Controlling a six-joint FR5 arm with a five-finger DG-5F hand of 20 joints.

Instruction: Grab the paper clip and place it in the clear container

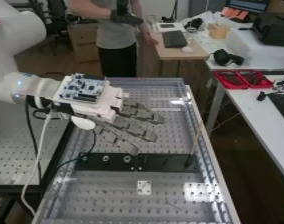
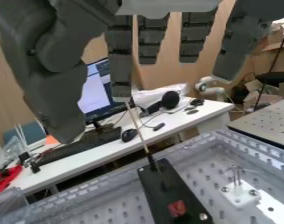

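The hand (image 1: 136, 128) hangs over the perforated bench in the high view, its fingers straight and spread, pointing away from the arm, above and behind a black bar (image 1: 160, 162). In the wrist view the hand (image 2: 119, 50) is open with no object between thumb and fingers. Clear walls (image 2: 123, 185) border the perforated surface. A small white block (image 2: 240, 194) with thin upright metal pins stands on it, beside the black bar (image 2: 167, 192); a matching white piece (image 1: 144, 187) lies in front of the bar in the high view.
A thin stick (image 1: 196, 140) rises from the bar's far right end, near the bench's right edge. Red trays (image 1: 242, 79) sit on the white side table (image 1: 262, 117). In the wrist view, a keyboard (image 2: 79, 148) and mouse (image 2: 129, 135) lie beyond the bench.
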